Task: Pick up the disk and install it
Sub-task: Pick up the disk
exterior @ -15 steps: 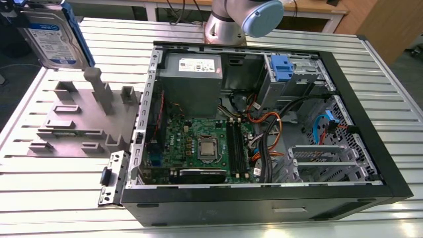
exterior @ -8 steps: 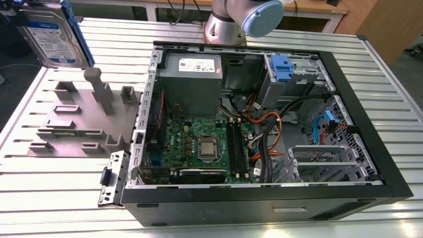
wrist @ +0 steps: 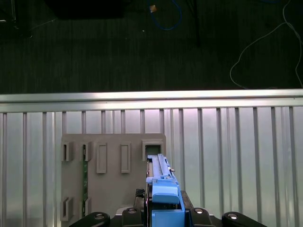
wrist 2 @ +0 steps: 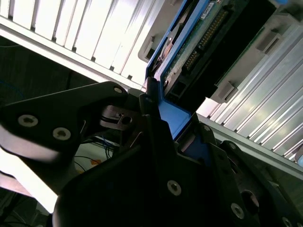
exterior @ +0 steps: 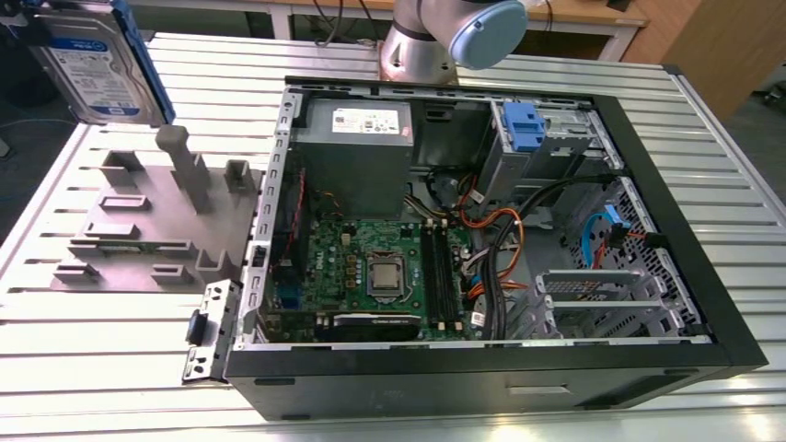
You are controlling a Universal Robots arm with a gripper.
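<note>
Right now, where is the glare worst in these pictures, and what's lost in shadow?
Exterior view: the table glares white on the exterior view's left, washing out its ribs. Second wrist view: the slats blow out behind the disk, and the gripper in front is in shadow. First wrist view: the table's edge shines; the floor beyond is dim.

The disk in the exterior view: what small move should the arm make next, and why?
Probably carry the disk toward the exterior view's right, over the open computer case. The gripper holds it above the grey fixture, outside the case.
</note>
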